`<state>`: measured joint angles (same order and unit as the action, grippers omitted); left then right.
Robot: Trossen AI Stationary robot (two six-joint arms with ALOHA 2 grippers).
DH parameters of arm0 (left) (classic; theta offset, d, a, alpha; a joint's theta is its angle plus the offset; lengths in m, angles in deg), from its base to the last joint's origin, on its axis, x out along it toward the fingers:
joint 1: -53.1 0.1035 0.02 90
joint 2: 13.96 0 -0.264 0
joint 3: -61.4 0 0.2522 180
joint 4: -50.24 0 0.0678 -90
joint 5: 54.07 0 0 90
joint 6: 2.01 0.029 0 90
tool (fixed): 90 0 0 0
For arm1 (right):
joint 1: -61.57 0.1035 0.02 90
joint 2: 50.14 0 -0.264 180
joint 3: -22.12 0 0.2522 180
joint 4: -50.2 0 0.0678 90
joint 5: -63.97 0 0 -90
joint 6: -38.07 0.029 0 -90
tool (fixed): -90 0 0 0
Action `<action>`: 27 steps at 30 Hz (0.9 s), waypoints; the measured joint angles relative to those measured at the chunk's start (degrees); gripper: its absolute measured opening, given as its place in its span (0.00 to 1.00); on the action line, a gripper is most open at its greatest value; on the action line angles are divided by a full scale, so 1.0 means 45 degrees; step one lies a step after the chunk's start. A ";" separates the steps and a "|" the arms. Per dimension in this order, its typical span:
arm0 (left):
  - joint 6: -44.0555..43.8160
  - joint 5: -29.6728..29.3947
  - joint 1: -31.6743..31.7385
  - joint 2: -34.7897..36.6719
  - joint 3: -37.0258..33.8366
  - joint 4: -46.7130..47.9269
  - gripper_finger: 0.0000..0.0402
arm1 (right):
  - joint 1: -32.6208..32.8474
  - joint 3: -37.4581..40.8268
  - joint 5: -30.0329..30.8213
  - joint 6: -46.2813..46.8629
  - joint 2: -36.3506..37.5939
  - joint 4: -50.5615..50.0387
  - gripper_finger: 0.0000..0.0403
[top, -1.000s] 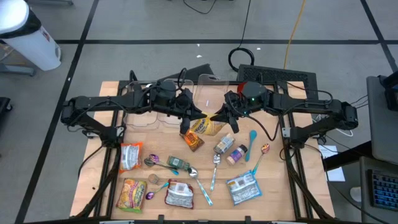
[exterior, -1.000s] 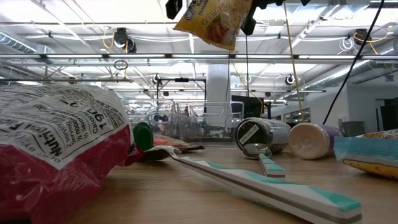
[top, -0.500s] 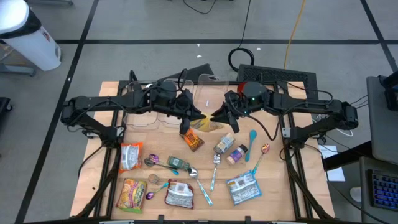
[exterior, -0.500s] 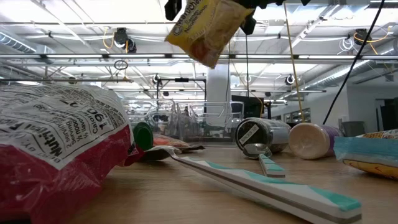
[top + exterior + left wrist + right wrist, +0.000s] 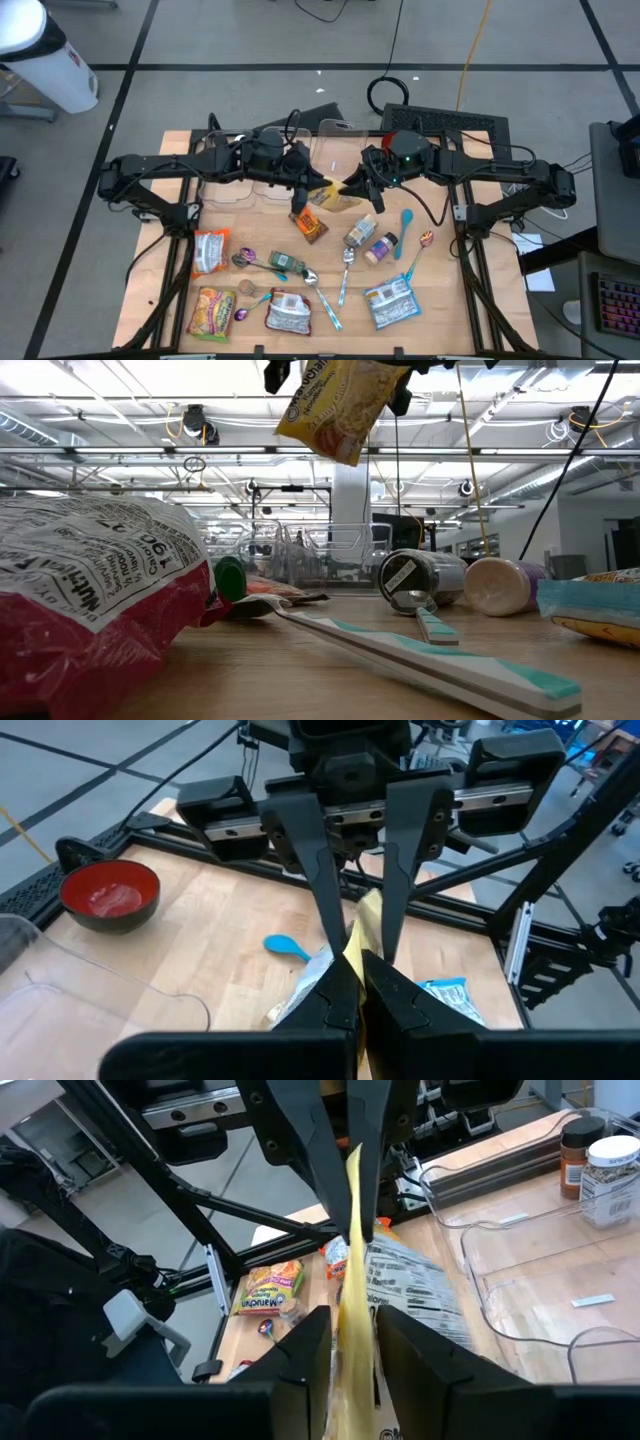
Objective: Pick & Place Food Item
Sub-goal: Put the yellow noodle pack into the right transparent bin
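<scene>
Yellow packet (image 5: 333,196): we see it lifted off the table (image 5: 440,310), hanging in the air between the 2 grippers near the table's middle; in the low view (image 5: 330,405) it hangs tilted, high above the wooden top.

Left gripper (image 5: 314,188): we find its 2 fingers pressed together on 1 edge of the yellow packet; the left wrist view (image 5: 358,982) shows the fingertips clamped on the thin yellow film.

Right gripper (image 5: 350,187): it meets the packet from the opposite side. In the right wrist view (image 5: 352,1342) we see its fingers a little apart with the packet's edge standing between them; we cannot tell whether they press on it.

Clear tray (image 5: 335,145): it sits at the far side of the table, just behind the 2 grippers.

Red bowl (image 5: 110,895): we see it on the table beside the clear tray in the left wrist view.

Other items: 2 jars (image 5: 360,235) lie on their sides near the packet, a teal spoon (image 5: 407,220) lies beside them, and a red and white packet (image 5: 211,250) lies toward the left side.
</scene>
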<state>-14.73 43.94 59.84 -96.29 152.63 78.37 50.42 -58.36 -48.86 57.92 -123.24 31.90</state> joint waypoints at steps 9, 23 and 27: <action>-0.0007 -0.0113 0.0006 0.0000 0.0000 -0.0318 0.00 | 0.0000 -0.0001 0.0005 -0.0029 0.0000 -0.0107 0.13; -0.0440 -0.0121 0.0015 -0.0005 0.0000 -0.0352 0.03 | 0.0000 -0.0010 0.0058 -0.0472 0.0000 -0.0381 0.00; -0.0529 -0.0125 0.0226 0.0000 0.0010 -0.0770 0.09 | 0.0000 -0.0005 0.0049 -0.0586 -0.0005 -0.0513 0.00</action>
<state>-17.11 43.38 60.86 -96.29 152.67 74.90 50.42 -58.38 -48.64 55.29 -123.26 29.59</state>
